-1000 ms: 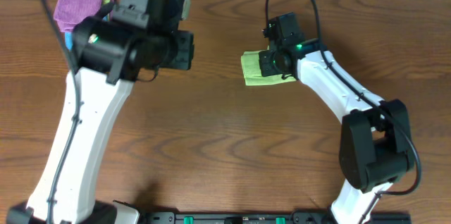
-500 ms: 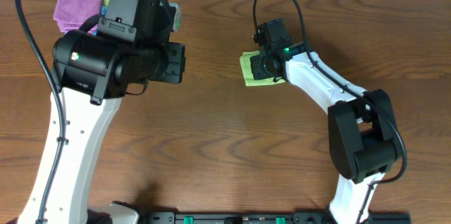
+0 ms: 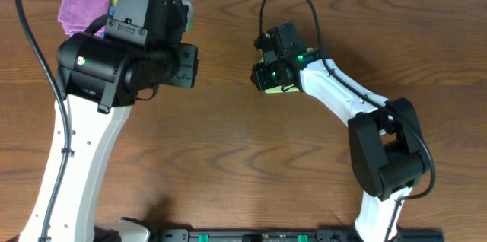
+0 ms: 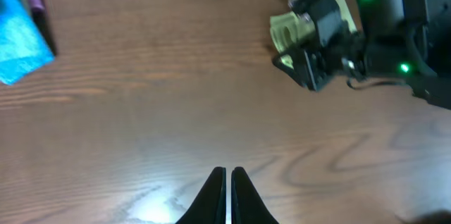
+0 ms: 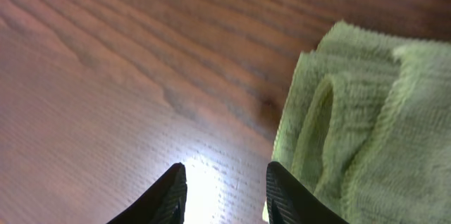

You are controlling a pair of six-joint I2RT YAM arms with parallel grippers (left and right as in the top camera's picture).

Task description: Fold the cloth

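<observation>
Microfibre, light yellow-green: the cloth (image 5: 352, 125), lying doubled in several layers on the table (image 3: 228, 158), right of centre toward the far side. In the overhead view it was mostly hidden under the right arm's wrist.

Right claw (image 5: 229, 196): jaws parted, holding nothing. Bare wood showed between the fingers, and the cloth's folded edge lay just beside one finger (image 5: 292, 196); whether they touched could not be told.

Left claw (image 4: 227, 189): clenched on nothing, hanging over bare wood well apart from the cloth.

Also present, far left and no part of the task: purple cloth (image 3: 80, 6) and bright blue cloth (image 4: 17, 41).

Step in hand, by judgement: the close of a fold, since the cloth sat as a compact layered packet with the open claw at its edge.

Next move, by judgement: lifting the right claw straight up and clear without snagging the top layer. If another fold was wanted, it called for pinching one free edge cleanly and carrying it over square.
</observation>
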